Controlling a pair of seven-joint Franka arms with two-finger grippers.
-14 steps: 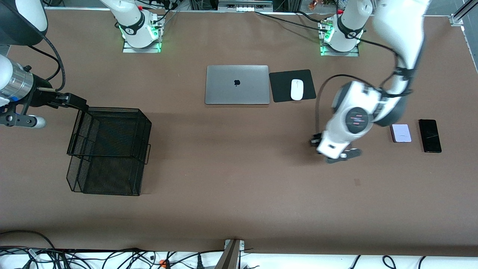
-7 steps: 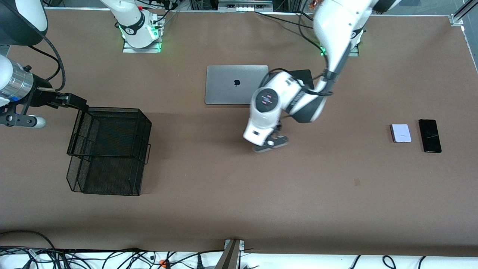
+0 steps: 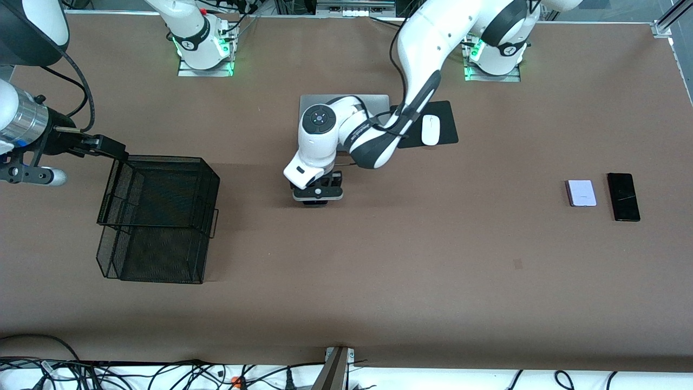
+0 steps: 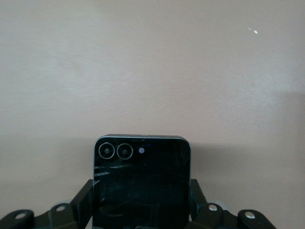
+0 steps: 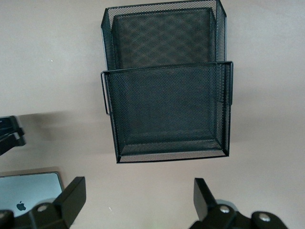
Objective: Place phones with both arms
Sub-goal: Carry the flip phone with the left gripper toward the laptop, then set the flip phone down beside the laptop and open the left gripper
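Observation:
My left gripper (image 3: pixel 316 198) is shut on the small squarish black phone (image 4: pixel 141 183) with two camera lenses and holds it over bare table just off the laptop's edge. In the left wrist view the fingers (image 4: pixel 83 200) press both sides of the phone. The white/lavender phone (image 3: pixel 581 193) and the long black phone (image 3: pixel 623 196) lie side by side on the table at the left arm's end. My right gripper (image 5: pixel 138 191) is open and empty, up in the air over the table beside the black mesh basket (image 5: pixel 164 64); it also shows in the front view (image 3: pixel 116 151).
The mesh basket (image 3: pixel 162 158) stands at the right arm's end. A silver laptop (image 3: pixel 379 103) lies mid-table, partly covered by the left arm, with a white mouse (image 3: pixel 430 130) on a black pad (image 3: pixel 446 122) beside it.
The left arm has swung from beside the two lying phones across the table toward the right arm's end, carrying the black phone. The right arm has not moved.

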